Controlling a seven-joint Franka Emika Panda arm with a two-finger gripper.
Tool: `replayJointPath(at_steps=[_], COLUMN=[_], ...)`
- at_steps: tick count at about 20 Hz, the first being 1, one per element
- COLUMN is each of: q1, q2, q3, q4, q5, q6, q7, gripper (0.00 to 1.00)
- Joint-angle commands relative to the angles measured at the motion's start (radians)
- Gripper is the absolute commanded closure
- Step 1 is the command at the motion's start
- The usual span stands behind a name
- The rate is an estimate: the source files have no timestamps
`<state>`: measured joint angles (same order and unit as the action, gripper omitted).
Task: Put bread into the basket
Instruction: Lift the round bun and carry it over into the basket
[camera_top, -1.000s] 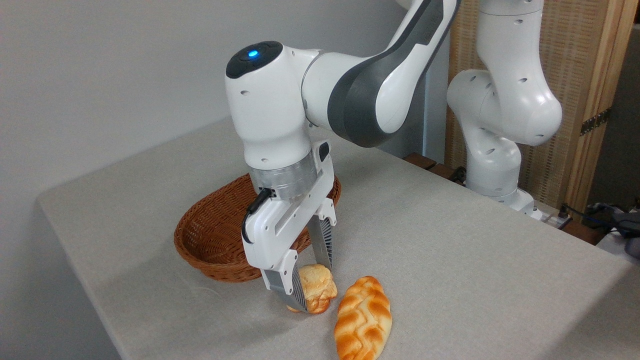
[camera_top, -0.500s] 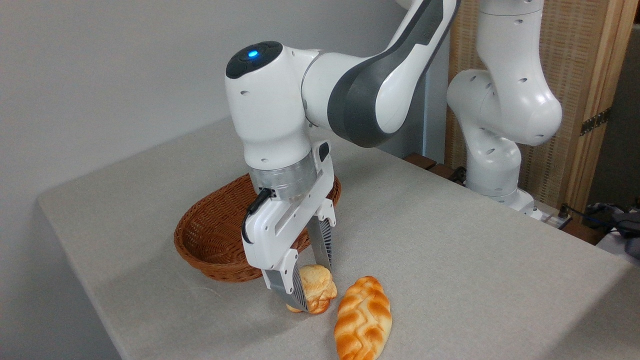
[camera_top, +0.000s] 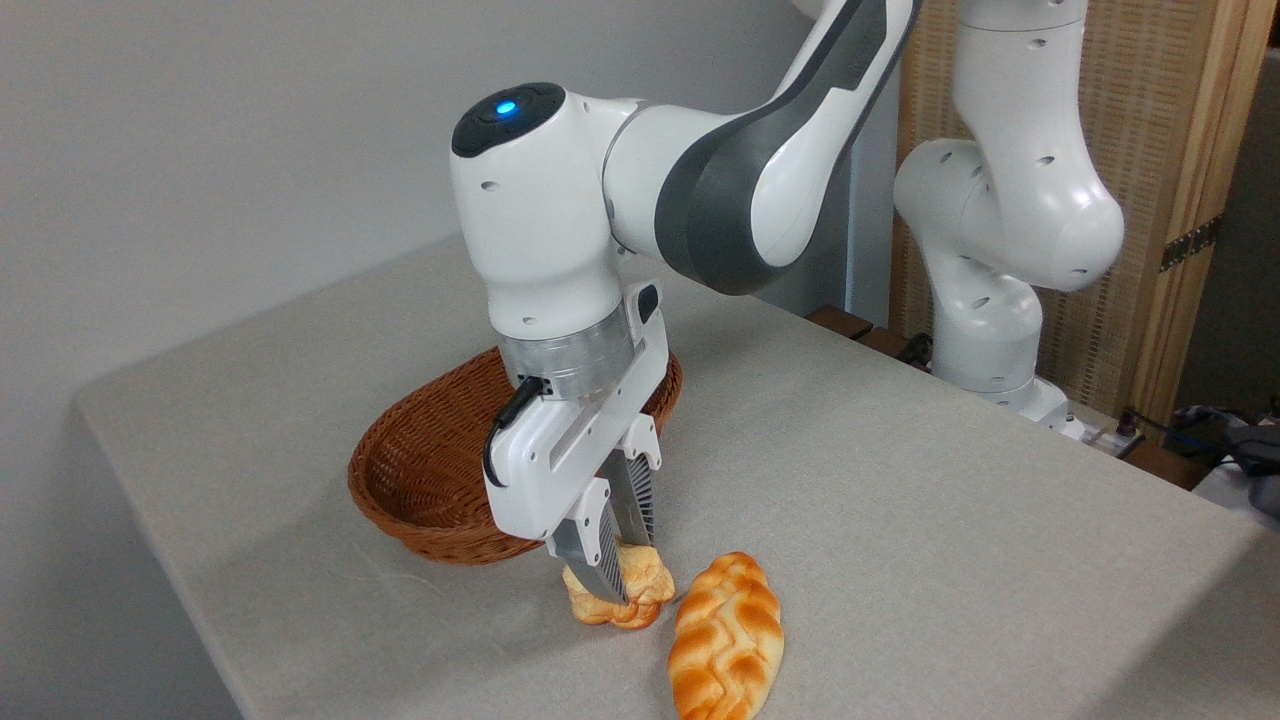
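The bread (camera_top: 640, 592), a small pale-golden bun with toasted edges, sits on the grey table. My gripper (camera_top: 628, 572) points straight down and its ribbed fingers (camera_top: 604, 550) are pressed together on the bun, squeezing its middle; the bun still touches the table. The basket (camera_top: 425, 465), an oval brown wicker one, stands just behind and to the left of the gripper, partly hidden by the gripper body, and holds nothing that I can see.
A longer orange-brown braided loaf (camera_top: 725, 635) lies right beside the bun, to its right. The table's left edge runs well away on the left. The arm's base (camera_top: 1000, 380) stands at the back right, by a wooden screen.
The fingers stood apart around the bun before; they have now closed in on it and pinched it. The arm itself has barely moved.
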<state>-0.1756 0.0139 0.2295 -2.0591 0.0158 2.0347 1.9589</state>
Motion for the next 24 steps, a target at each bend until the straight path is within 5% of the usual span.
replayJointPath(at_steps=[1,13,18,24], q1=[-0.004,-0.002,-0.011,-0.012], q2=[-0.017,-0.077,-0.081,-0.084], q3=[0.008,0.036,0.017,-0.090], q4=[-0.004,0.066,0.106,0.125], q5=[0.012,-0.071,-0.138,-0.154], q6=[-0.007,-0.065,-0.103,-0.114], q7=[0.014,-0.009,-0.197,-0.490], gripper=[0.71,0.68,0.65,0.65])
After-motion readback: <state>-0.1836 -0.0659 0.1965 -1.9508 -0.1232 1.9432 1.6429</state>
